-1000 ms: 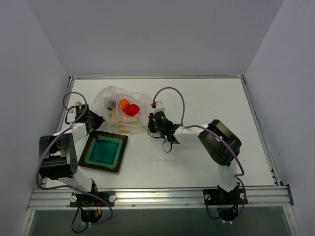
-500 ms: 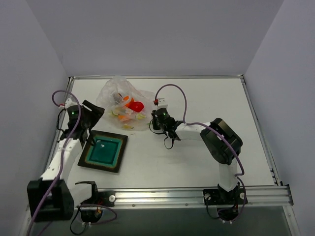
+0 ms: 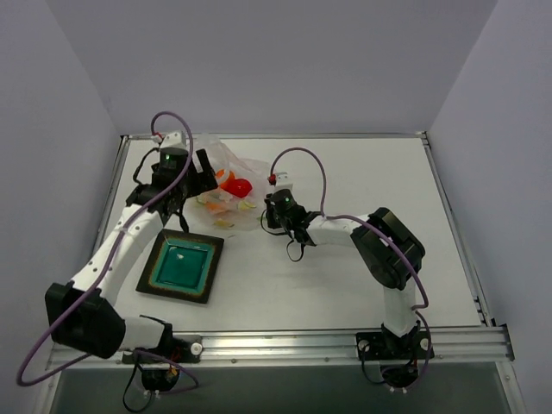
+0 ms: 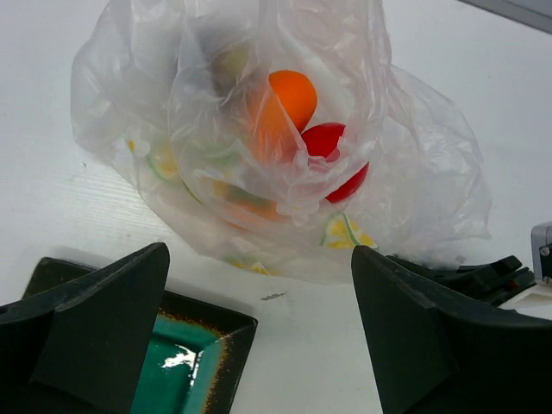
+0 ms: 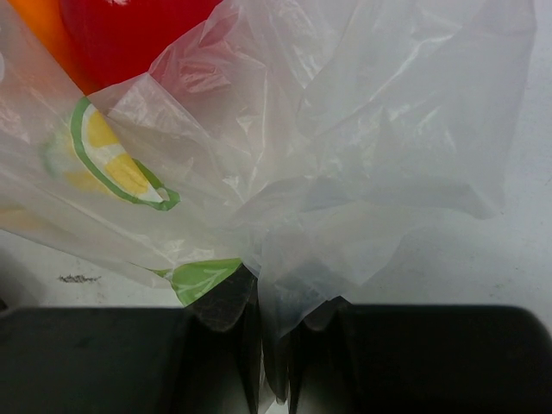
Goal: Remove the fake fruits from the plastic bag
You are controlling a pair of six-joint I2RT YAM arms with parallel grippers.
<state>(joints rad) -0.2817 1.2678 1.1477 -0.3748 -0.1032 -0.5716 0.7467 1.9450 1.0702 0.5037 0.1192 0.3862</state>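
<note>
— The plastic bag [image 3: 250, 203] lies crumpled on the tabletop [image 3: 362, 172], upper left of centre in the overhead view. The fake fruits [image 4: 290, 95] sit inside it, an orange one and a red one showing plainest through the film.

— Agreed. Your right pincer [image 5: 274, 338] is clamped on a gathered fold at the bag's right edge; its own camera shows film bunched between the closed tips. Your left pincer [image 4: 259, 257] is spread wide and empty at the bag's left side, with the teal dish [image 3: 181, 269] just below it in the frame.

— Treat that film as thin, soft and slick. It will crumple and slide instead of pushing back, so I judge a pinch on one layer may slip or tear. Take a bunched fold, as your right side has.

— And the fruits look glossy, round and light. I expect them to roll once free and to squirt out of a shallow pinch.

— I cannot tell where the bag's mouth is; the wrinkles hide it. Find it before you reach in.

— If it faces your left pincer, close across the widest part of the orange fruit. If not, take a second fold on the left and lift both sides so the fruits tumble out beside the dish.
</note>
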